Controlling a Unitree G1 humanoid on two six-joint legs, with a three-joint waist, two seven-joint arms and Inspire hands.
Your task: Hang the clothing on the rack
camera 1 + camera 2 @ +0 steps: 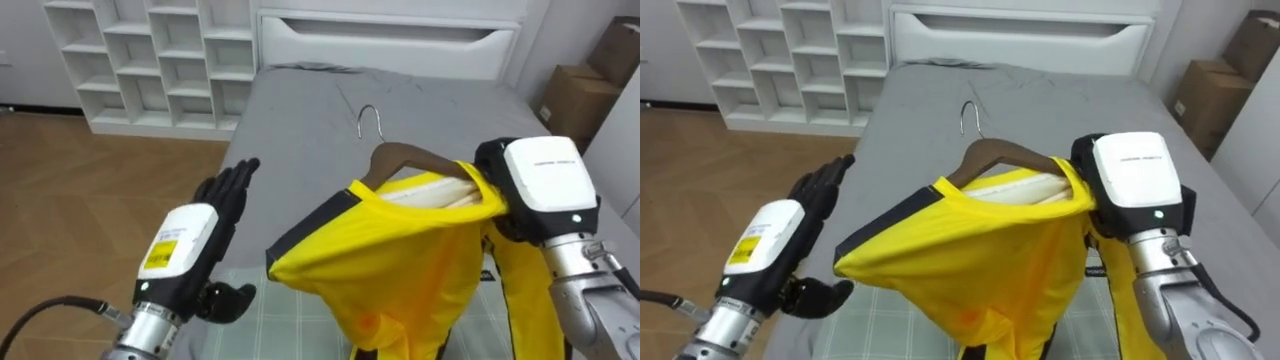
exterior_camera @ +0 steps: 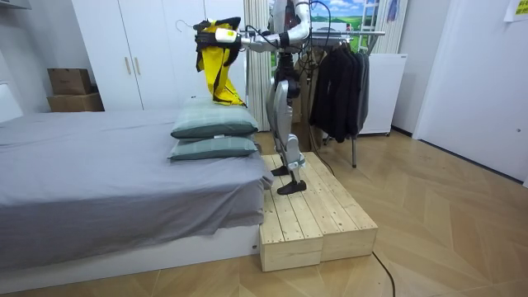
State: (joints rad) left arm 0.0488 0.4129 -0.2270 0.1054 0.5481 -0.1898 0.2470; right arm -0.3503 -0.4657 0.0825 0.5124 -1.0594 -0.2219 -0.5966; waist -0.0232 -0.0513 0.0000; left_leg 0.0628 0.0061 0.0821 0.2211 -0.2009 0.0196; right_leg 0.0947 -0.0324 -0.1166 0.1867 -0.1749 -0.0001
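Robot's place: it stands on a low pale wooden platform (image 2: 318, 219) beside the grey-sheeted bed (image 1: 320, 110), facing the bed. In the room view, the metal clothes rack with dark garments (image 2: 338, 82) is behind it.

Task's thing: the bright yellow garment with dark trim (image 1: 400, 260) is draped over a dark brown wooden hanger with a metal hook (image 1: 410, 158). It is held in the air above the foot of the bed, well apart from the rack.

Fit on the hanger: the wood next to the hook is bare, and the garment's near edge sags away toward the left. I cannot tell whether it sits on both shoulders.

Right hand (image 1: 540, 180): its dark fingers (image 1: 488, 160) are clenched round the hanger's right end, with the yellow cloth bunched under them. This hand alone carries the load.

Left hand (image 1: 185, 245): it is released, with the fingers (image 1: 235, 185) straight and the thumb spread. It holds nothing and is near the garment's sagging edge without touching it.

Step in hand: probably dressing or steadying the hanger, before any hanging.

Next move calls for: probably the free hand drawing the slack edge over the bare wood. The body then has to turn to the rack with the hook kept upright and clear for the rail.

Risk: the loose cloth may slide off during the turn.
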